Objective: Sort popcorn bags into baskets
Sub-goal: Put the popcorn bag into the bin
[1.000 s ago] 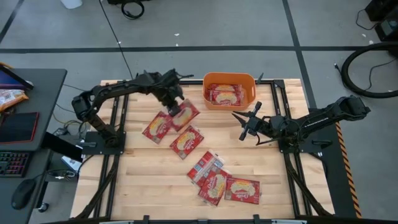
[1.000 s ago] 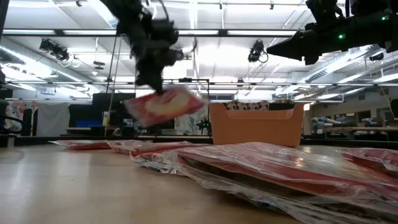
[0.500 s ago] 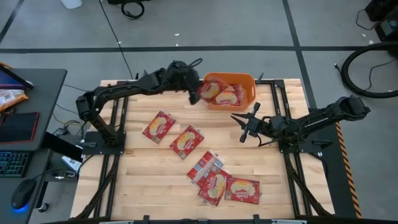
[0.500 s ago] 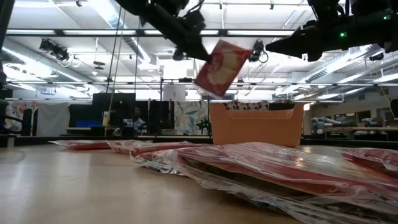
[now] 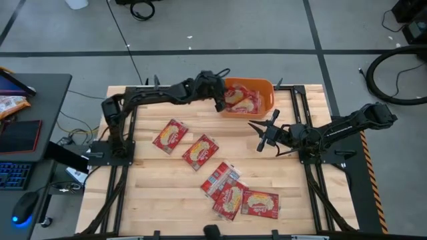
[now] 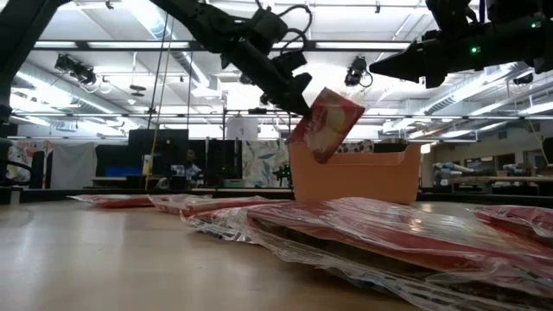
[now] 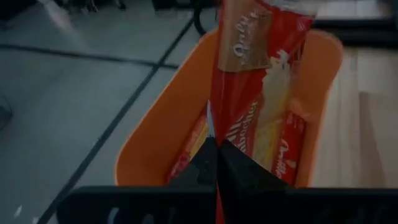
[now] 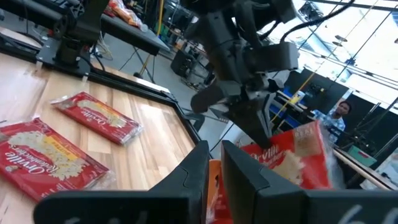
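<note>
My left gripper is shut on one red popcorn bag, which sits above the left end of the orange basket. More bags lie flat inside the basket. Two bags lie flat on the table's middle left. Three bags overlap near the near edge. My right gripper hovers near the basket's near right corner. Its fingers stand close together on nothing, as the right wrist view shows. My left gripper pinches the bag between its two fingers by one pale edge. It comes slanting down from the table's left. The bag is lifted clear and hangs tilted beyond the fingers, with its lower corner at the height of the basket's rim.
Dark arm frames run along both table sides. A desk at the left carries a keyboard, a mouse and an orange snack bag. A person stands in the room behind. Bare wood shows at the near left.
My left gripper has carried the bag up from the middle left of the table and toward the far right. It is now over the basket's left end and has risen a little. The bag has tipped from nearly flat to steeply tilted. My right arm has kept still.
</note>
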Motion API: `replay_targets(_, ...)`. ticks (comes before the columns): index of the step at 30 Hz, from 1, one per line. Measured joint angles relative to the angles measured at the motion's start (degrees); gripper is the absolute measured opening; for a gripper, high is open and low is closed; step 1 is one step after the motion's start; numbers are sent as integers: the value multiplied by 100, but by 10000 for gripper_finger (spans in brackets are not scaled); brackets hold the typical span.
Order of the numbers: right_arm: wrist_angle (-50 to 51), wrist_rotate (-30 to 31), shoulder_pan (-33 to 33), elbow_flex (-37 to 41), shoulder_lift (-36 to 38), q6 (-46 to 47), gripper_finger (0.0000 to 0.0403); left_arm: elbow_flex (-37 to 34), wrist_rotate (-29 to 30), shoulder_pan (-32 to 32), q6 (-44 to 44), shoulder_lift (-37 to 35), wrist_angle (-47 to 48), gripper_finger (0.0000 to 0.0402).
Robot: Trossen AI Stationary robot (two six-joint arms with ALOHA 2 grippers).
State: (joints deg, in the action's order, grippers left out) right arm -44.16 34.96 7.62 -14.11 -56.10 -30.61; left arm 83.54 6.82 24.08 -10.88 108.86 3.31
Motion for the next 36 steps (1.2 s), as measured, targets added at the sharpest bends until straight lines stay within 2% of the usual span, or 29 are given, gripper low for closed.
replay_targets(9, -9, 11, 0, 0, 0, 0, 48, 1347, 261, -223, 116, 769, 1215, 9)
replay_targets(15, 126, 44, 0, 0, 0, 22, 48, 1482, 267, -320, -167, 960, 1357, 69)
replay_targets(20, 156, 437, 0, 0, 0, 31, 48, 1483, 227, -424, -545, 881, 1508, 129)
replay_targets(24, 351, 490, 8, 0, 2, 182, 48, 1507, -122, -531, -816, 667, 1833, 148)
replay_targets(30, 315, 496, 11, 0, 2, 198, 48, 1491, -906, -634, -728, 512, 3218, 144)
replay_targets(36, 323, 494, 11, 0, 2, 240, 48, 1476, -1398, -711, 16, 474, 5167, 142)
